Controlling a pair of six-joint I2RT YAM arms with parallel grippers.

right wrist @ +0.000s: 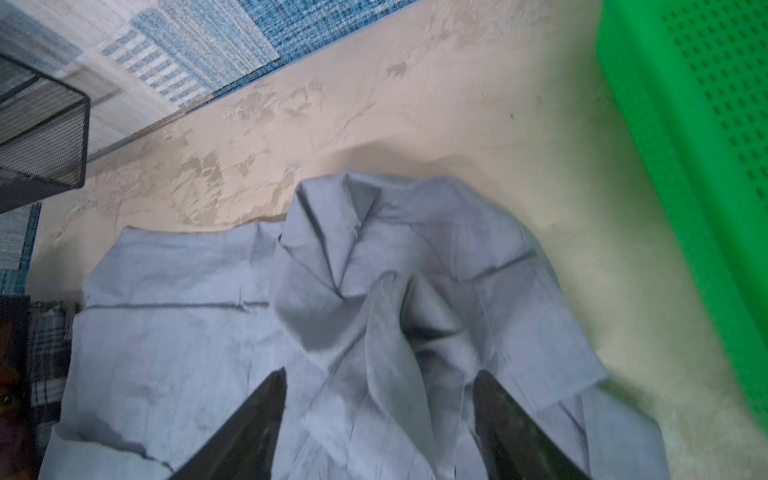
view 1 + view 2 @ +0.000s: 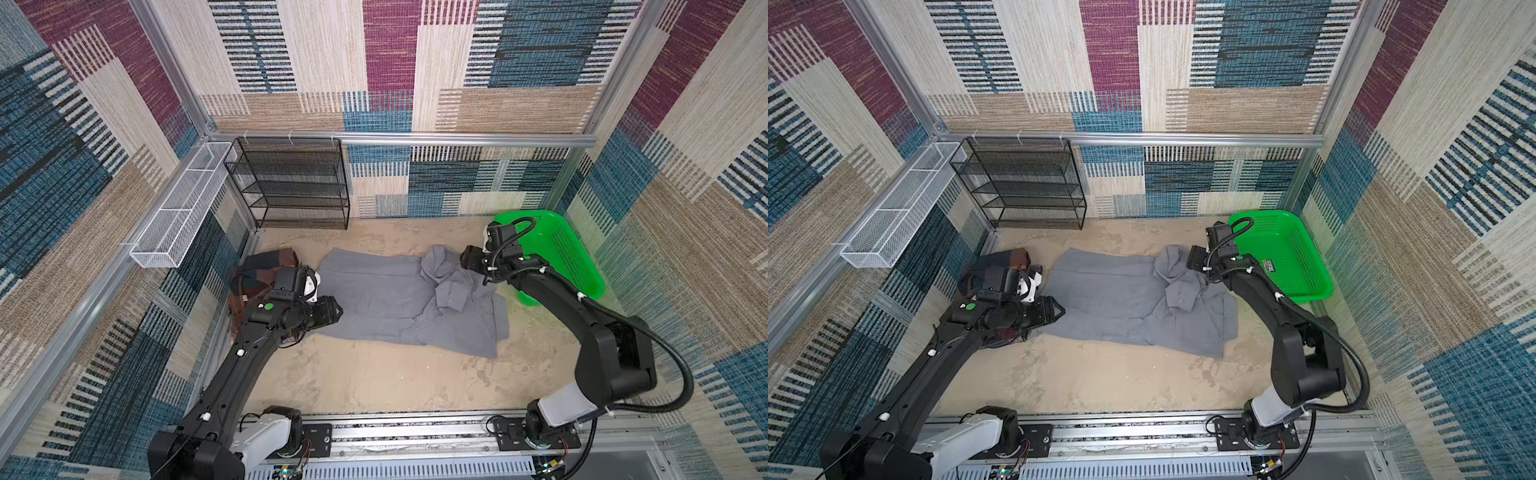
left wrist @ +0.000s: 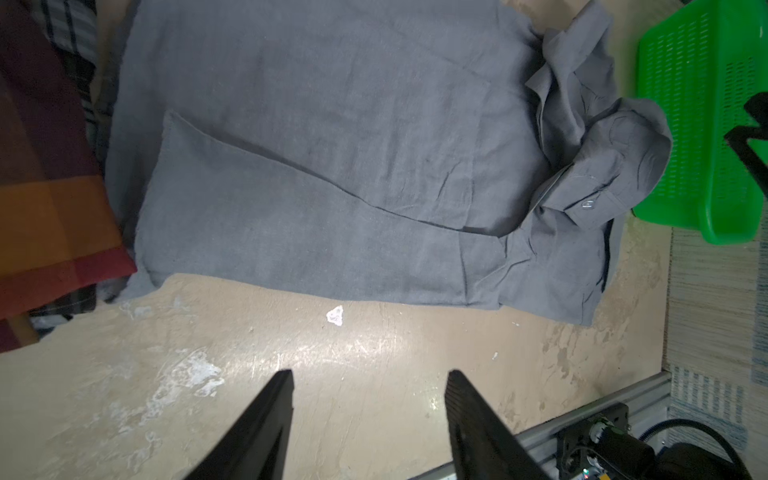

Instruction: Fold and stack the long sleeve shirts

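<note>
Two sets of jaws are in view, and both stand apart. The left jaws, seen from the left wrist, hold nothing and hang over bare table (image 3: 332,395), near the long edge of the gray shirt (image 3: 332,166) but clear of it. The right jaws, also spread, hover over the collar end of that shirt (image 1: 187,332). A raised ridge of cloth lies between them, narrower than the gap, and the blurred picture shows no grip on it.

In both top views the gray shirt (image 2: 386,299) (image 2: 1113,299) lies mostly flat across the middle of the table, its collar toward the green basket (image 2: 573,257). One side is folded over the body, and a buttoned cuff is bunched beside the collar. The plaid shirt (image 2: 266,259) (image 2: 1000,259) lies folded at the table's left edge, just beside the gray shirt's far end and partly hidden under the left arm (image 2: 249,361). The right arm (image 2: 561,299) reaches in past the basket. A black mesh rack (image 2: 291,183) stands against the back wall.
</note>
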